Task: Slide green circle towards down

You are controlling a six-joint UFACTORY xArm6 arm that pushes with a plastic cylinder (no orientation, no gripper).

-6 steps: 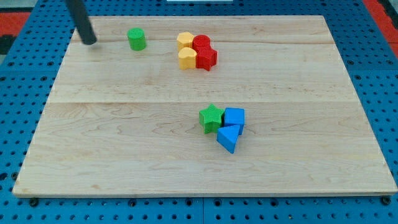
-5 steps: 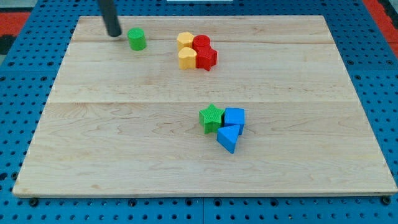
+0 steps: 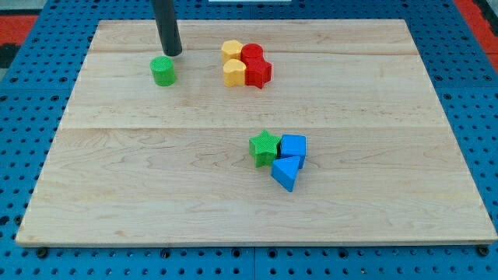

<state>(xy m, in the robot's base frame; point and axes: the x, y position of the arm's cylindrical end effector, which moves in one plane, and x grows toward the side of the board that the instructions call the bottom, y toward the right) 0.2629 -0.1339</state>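
Observation:
The green circle [image 3: 163, 71] is a small green cylinder on the wooden board [image 3: 140, 171], near the view's upper left. My tip [image 3: 173, 53] stands just above and slightly right of it, close to or touching its upper edge. The rod rises out of the view's top.
Two yellow blocks [image 3: 232, 62] and two red blocks [image 3: 256, 64] cluster at the view's upper middle. A green star [image 3: 265, 148], a blue cube [image 3: 293, 145] and a blue triangle [image 3: 285, 172] cluster right of the middle. Blue pegboard surrounds the board.
My tip swept right along the view's top, from left of the green circle to just above it. The green circle has slid down and a little left.

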